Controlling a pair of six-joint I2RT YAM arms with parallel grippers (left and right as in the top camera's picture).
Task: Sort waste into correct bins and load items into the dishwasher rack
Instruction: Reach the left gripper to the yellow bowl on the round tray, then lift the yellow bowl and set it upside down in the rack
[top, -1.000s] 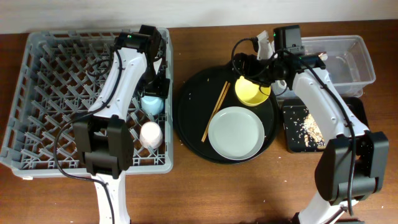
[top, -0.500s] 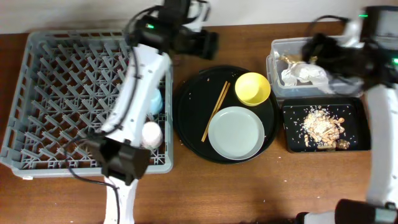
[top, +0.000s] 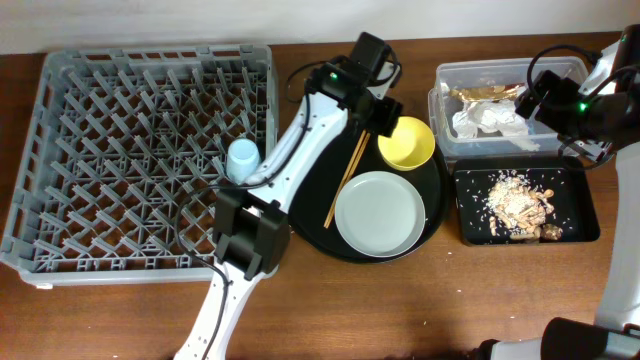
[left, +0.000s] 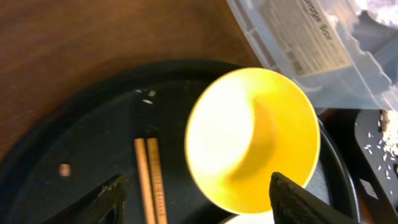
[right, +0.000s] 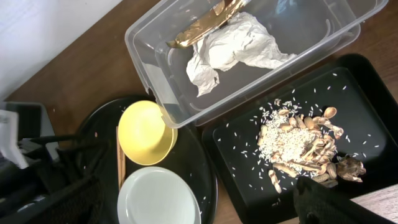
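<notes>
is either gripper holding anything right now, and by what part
Nothing is held: the left gripper is open above the yellow bowl, the right gripper open above the clear tub.

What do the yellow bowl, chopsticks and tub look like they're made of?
Bowl: smooth, glossy, evenly yellow, likely plastic, possibly glazed ceramic. Chopsticks: pale matte tan, apparently wood or bamboo. Tub: see-through walls with moulded rim, clear plastic.

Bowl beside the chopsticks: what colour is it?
The bowl is plain yellow, clearest in the left wrist view.
</notes>
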